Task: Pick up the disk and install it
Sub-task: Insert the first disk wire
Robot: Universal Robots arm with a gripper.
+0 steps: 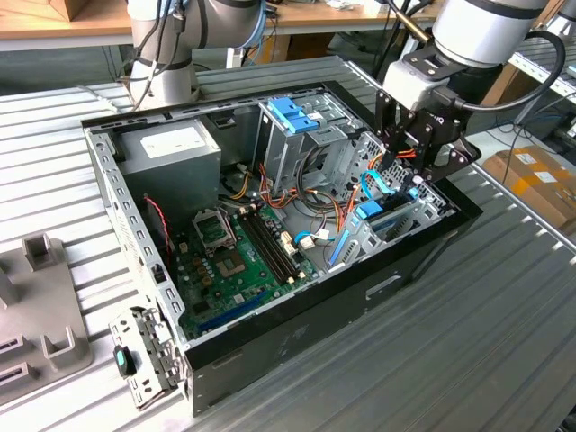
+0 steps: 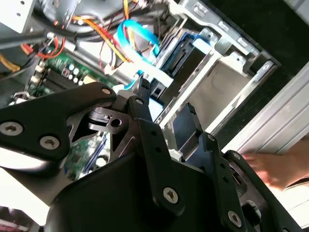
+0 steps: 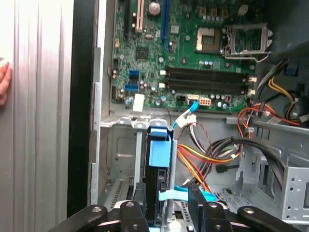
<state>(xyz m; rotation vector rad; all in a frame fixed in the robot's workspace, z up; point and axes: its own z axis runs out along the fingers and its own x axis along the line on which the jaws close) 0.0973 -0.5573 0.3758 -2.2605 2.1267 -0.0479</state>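
The disk point(image 1: 371, 212) stands on edge in the drive bay point(image 1: 405, 220) at the end of the open computer case toward the exterior view's right. In the first wrist view the disk point(image 3: 161, 152) appears edge-on, a black body with its light-blue carrier tab on top. My gripper point(image 1: 407, 175) hangs right over it. In the first wrist view my gripper point(image 3: 167, 198) straddles the disk with its black fingers point(image 3: 140, 208) set wider than it, with a gap on one side, so it looks open. The second wrist view looks along my gripper point(image 2: 166, 99) into the bay.
The case point(image 1: 135, 234) lies open on a ribbed metal table, holding the motherboard point(image 1: 234, 256), a grey power-supply box point(image 1: 171, 148) and an upright cage with a blue bracket point(image 1: 292, 112). Loose cables point(image 3: 207, 154) crowd the bay. A person's hand point(image 3: 3, 82) rests on the table beside the case.
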